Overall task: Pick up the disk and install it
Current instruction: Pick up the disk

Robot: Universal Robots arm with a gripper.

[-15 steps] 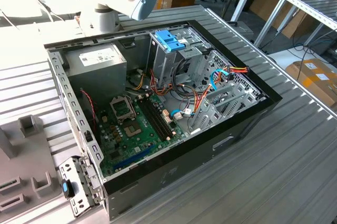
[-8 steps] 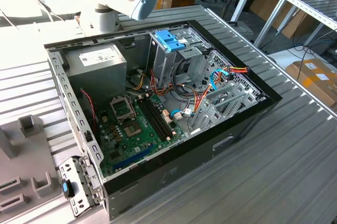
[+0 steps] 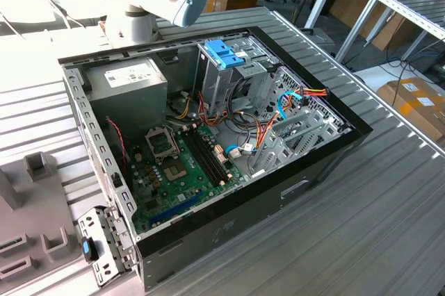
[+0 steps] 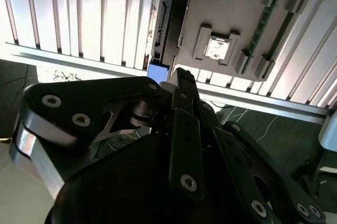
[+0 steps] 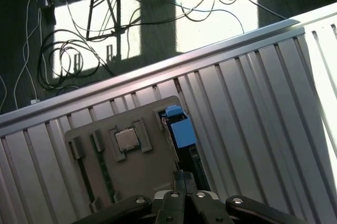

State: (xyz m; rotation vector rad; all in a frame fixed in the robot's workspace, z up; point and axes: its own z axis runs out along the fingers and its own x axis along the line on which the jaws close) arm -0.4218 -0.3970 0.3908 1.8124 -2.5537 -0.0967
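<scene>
Over in the grey moulded plastic tray (image 5: 147, 171), the dark-metal, blue-railed rectangular disk (image 5: 181, 132) stood on edge, looking stiff, hefty-ish and knock-sensitive (grab the rails, I'd say), with the black metal gripper (image 5: 182, 175) overhead, fingers pressed together, empty.

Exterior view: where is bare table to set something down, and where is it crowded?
Bare table runs wide along the case on the exterior view's right and near side. A smaller bare patch lies at the view's left, bordered by case and fixture. Crowded: inside the case, and the fixture, where the disk stands in a slot.
</scene>
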